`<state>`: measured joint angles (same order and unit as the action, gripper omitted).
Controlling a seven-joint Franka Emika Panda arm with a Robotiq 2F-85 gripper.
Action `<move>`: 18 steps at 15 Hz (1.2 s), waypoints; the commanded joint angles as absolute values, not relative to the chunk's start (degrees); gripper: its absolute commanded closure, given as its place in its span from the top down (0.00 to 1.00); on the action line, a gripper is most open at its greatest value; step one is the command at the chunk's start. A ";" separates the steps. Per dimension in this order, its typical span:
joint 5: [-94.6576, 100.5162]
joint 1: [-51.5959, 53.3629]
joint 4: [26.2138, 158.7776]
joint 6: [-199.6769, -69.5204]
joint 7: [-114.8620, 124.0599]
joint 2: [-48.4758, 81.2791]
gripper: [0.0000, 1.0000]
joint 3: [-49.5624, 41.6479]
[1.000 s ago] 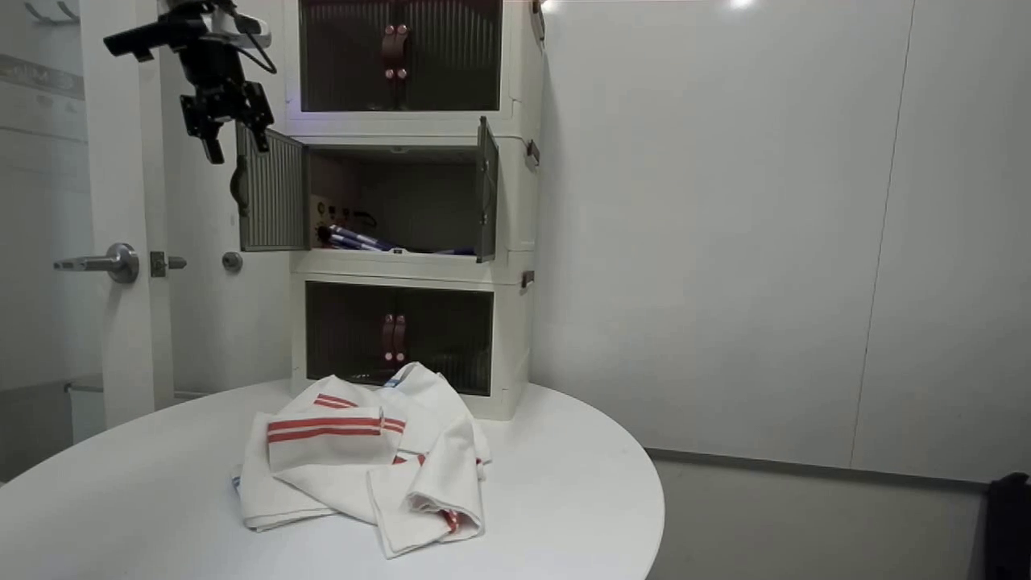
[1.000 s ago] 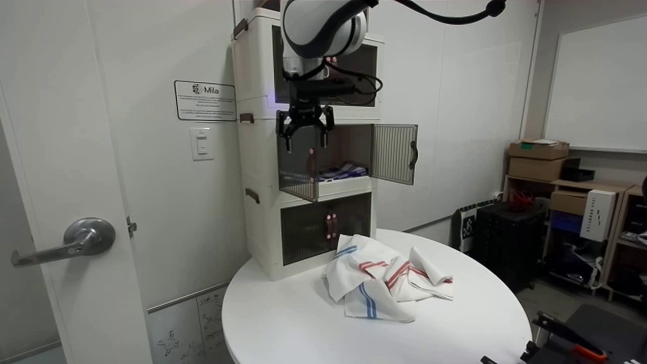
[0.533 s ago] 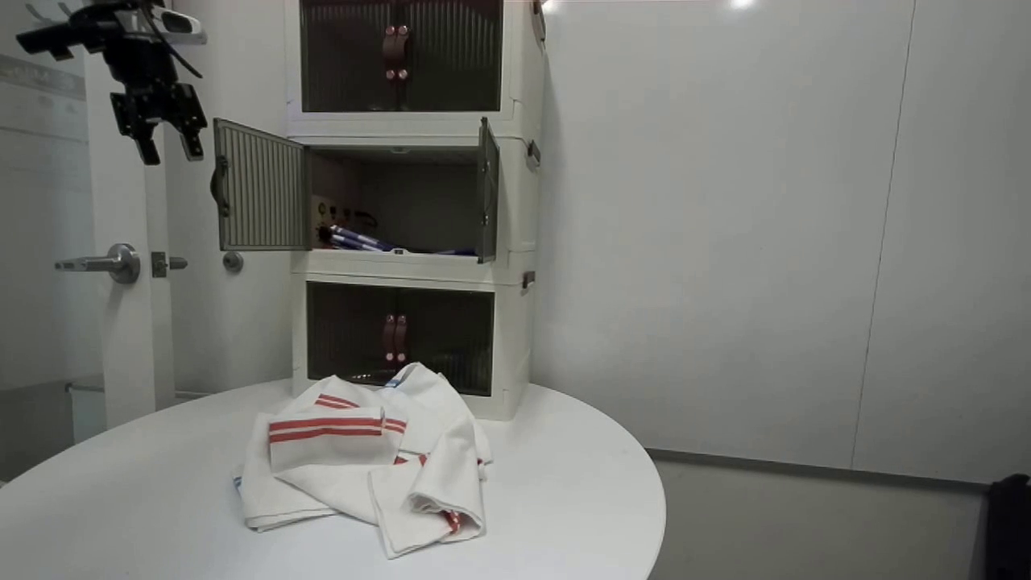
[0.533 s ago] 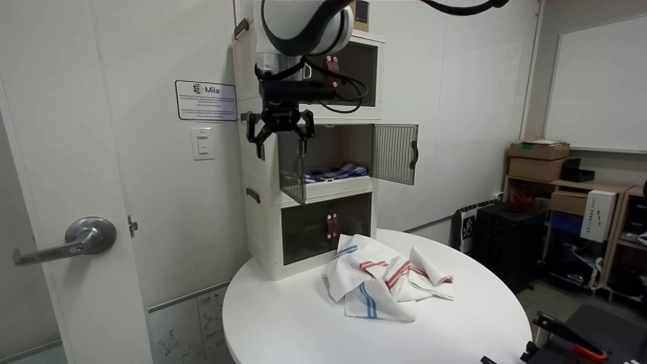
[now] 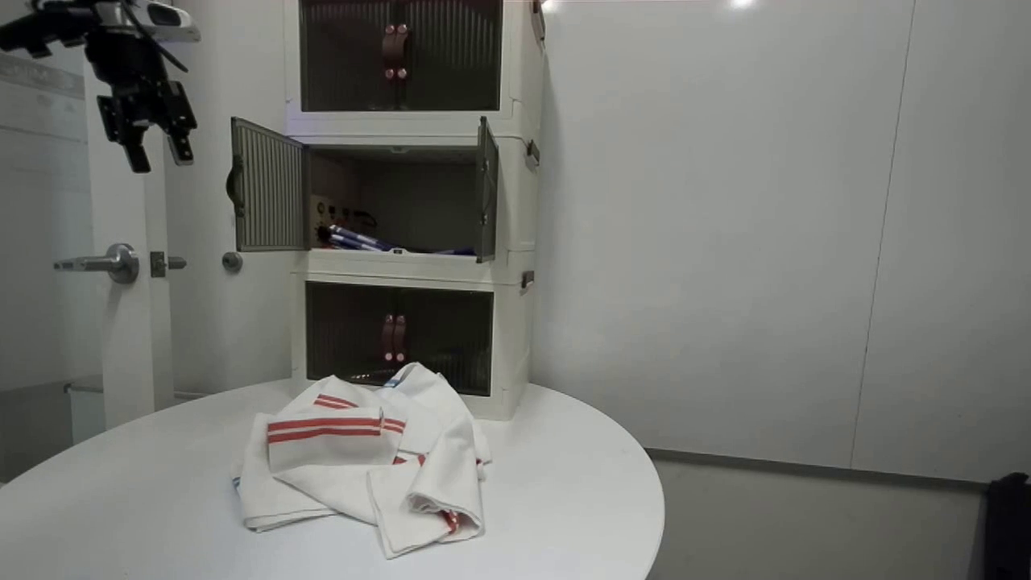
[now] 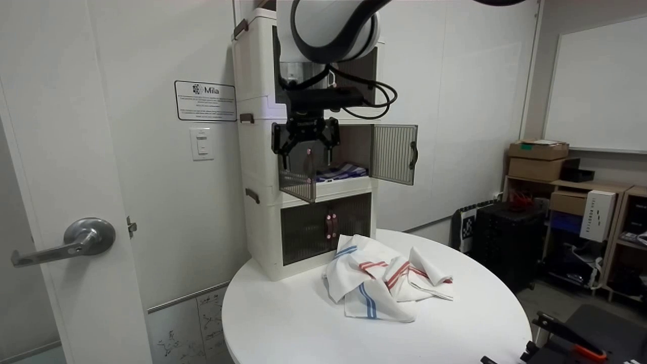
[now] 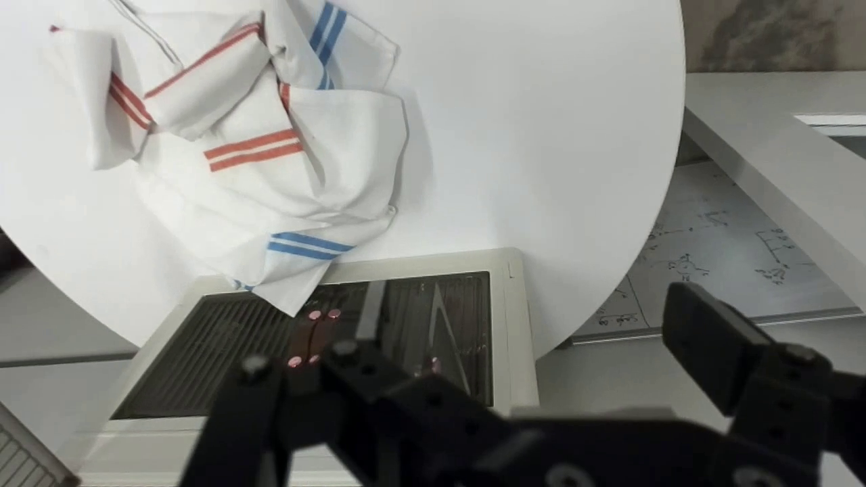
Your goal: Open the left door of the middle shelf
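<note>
The left door of the middle shelf stands open, swung outward from the cabinet's left edge. In an exterior view the left door is partly behind my gripper. The dark shelf holds blue and white cloth. Its right door is open too. My gripper hangs apart from the left door, beyond its free edge, fingers spread with nothing between them. In the wrist view my gripper is open above the cabinet's lower front; the left door does not show clearly there.
A round white table bears the cabinet and a crumpled striped towel. The top and bottom tiers have shut doors. A room door with a metal handle stands beside the cabinet's left side.
My gripper has moved away from the left door, to the left in an exterior view. The left door swung wider half a second ago, then came back slightly, staying open.
</note>
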<state>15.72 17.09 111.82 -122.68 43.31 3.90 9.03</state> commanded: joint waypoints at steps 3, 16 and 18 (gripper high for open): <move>13.91 18.83 107.96 -107.93 44.62 -2.06 1.00 14.99; 13.76 6.75 118.62 -106.95 45.62 -15.15 1.00 10.46; 11.20 5.76 119.40 -108.02 43.23 -15.23 1.00 9.02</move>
<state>14.74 7.05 116.93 -105.67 44.92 -13.63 10.36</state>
